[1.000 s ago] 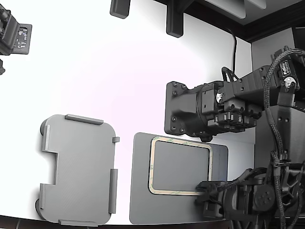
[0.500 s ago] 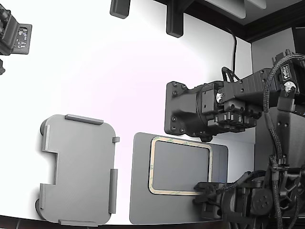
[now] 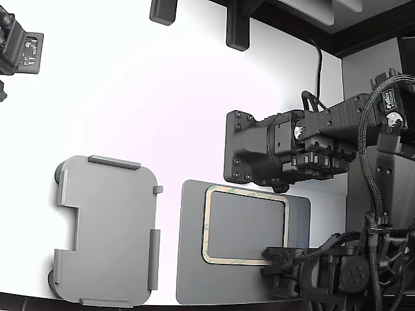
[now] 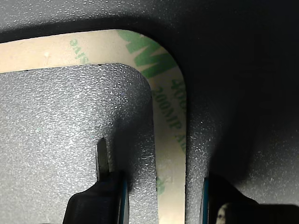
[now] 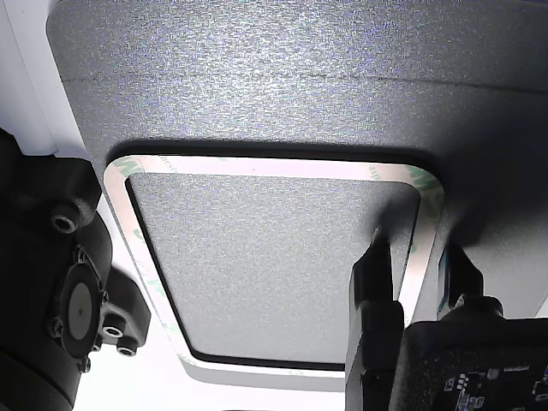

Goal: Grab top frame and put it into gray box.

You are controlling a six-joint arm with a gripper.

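The box (image 3: 107,230) sits at 9 o'clock of the mat (image 3: 191,259) on the surface (image 3: 142,97), nothing in it. The frame (image 3: 206,227) lies flat on the mat. The tool (image 4: 161,196) straddles one frame side, fingers (image 4: 103,161) apart.

The gripper (image 4: 159,196) stands with one finger (image 4: 103,161) inside the frame (image 4: 170,140) and the other outside, the strip lying free in the gap between them. In the exterior view, bare white table (image 3: 130,97) lies open from 9 to 12 o'clock of the frame, toward the gray box (image 3: 107,230). A second arm (image 3: 285,146) overhangs the dark mat (image 3: 191,259) at 12 o'clock.
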